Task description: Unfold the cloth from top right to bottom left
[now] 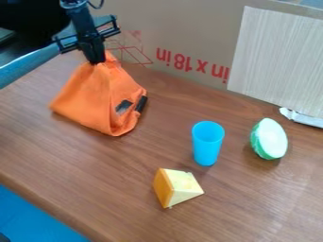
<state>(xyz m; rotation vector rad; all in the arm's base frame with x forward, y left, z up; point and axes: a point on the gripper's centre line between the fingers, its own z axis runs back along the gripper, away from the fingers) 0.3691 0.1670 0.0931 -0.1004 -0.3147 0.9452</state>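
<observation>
Cardboard [170, 28] behind brown wooden table [95, 175]

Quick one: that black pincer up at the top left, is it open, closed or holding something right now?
Pincer: closed, holding the orange cloth by its top, where it is drawn up to a peak.

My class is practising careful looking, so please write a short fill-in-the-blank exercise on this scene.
The colour of the cloth in the hand is ____.
The cup is coloured ____.
The cup stands ____ the cloth and the green-and-white object.

Missing words: orange; blue; between.
</observation>
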